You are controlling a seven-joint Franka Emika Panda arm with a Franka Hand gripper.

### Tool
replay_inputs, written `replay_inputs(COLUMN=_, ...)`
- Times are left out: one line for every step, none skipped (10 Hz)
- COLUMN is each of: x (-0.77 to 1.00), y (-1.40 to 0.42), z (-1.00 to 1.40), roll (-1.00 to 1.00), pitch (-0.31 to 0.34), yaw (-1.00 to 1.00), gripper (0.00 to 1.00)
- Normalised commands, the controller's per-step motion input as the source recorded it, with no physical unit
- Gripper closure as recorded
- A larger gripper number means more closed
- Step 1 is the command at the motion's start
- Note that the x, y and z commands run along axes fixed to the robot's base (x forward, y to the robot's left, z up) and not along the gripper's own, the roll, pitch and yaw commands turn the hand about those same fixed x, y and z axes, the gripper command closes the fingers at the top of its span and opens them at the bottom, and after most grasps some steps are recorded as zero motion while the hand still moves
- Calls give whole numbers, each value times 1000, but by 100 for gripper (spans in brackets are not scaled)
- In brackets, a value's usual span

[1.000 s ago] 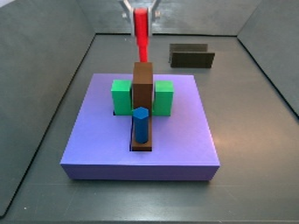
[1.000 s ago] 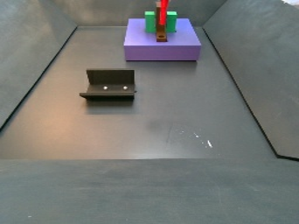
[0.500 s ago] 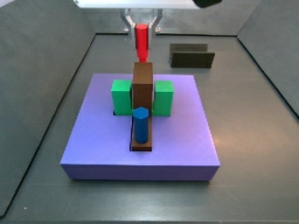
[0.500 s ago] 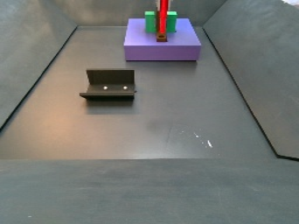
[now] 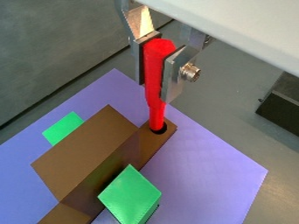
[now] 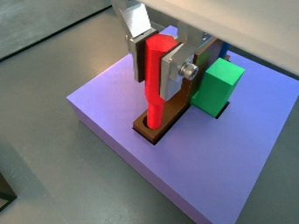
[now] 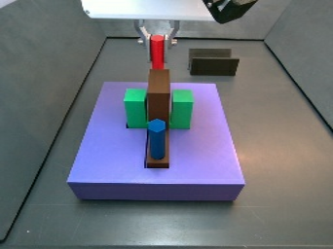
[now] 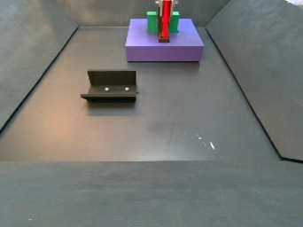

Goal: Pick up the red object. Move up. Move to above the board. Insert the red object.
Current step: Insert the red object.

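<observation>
Pincer [image 5: 158,54] clamped on upright red object [image 5: 155,87], tip in board [image 5: 211,166] slot, no writing

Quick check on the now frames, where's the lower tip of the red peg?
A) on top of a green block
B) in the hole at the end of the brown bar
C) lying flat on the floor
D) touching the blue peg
B: in both wrist views the red peg, upright in the gripper, has its lower end in the hole at the end of the brown bar on the board, apart from the green blocks.
</observation>
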Motion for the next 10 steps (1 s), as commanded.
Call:
replay_inputs(x=11, y=0, z=-186, roll=-49, pitch=0, yaw=0, gripper=100)
replay_inputs(x=217, y=0, z=-166, roll=-4, pitch=13, yaw=0, gripper=100)
replay_inputs(x=331, y=0, z=-177, roll=0, pitch=51, yaw=17, gripper=100)
replay_inputs(x=240, y=0, z=-191, roll=-23, pitch=50, yaw=0, gripper=100)
replay_inputs(x=131, y=0, z=-194, roll=-26, pitch=27, yaw=0, gripper=100)
replay_inputs(x=51, y=0, z=-214, roll=-30, pitch=0, yaw=0, gripper=100)
replay_inputs(x=0, y=0, z=-240, roll=0, pitch=0, yaw=0, gripper=100)
replay_inputs(x=-43, y=11, z=-257, roll=17, pitch=-20, yaw=0, gripper=100)
replay_inputs(x=-54, y=3, z=-274, roll=156, pitch=-51, yaw=6, gripper=100)
replay_inputs(x=-71, y=20, z=-329, roll=243, pitch=-60, yaw=0, gripper=100)
